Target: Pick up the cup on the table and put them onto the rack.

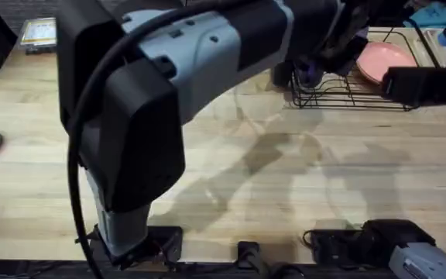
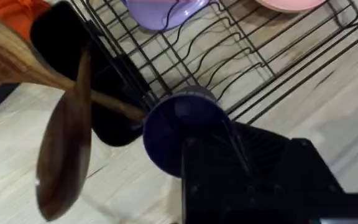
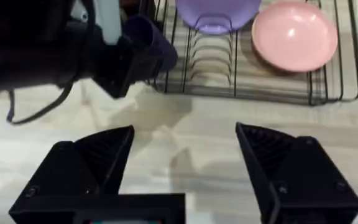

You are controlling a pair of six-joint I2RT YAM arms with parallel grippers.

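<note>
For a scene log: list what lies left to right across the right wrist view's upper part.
left gripper holding the cup → purple bowl → pink plate, both on the rack.

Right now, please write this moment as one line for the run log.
left gripper: shut on dark navy cup | cup: at edge of black wire rack, not yet placed | right gripper: open, holds nothing

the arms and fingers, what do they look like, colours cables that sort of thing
The left arm has chunky black housings over a light grey body, with a black cable looping along its side. The right gripper has two matte black wedge-shaped fingers with ribbed inner faces on a black block.
</note>
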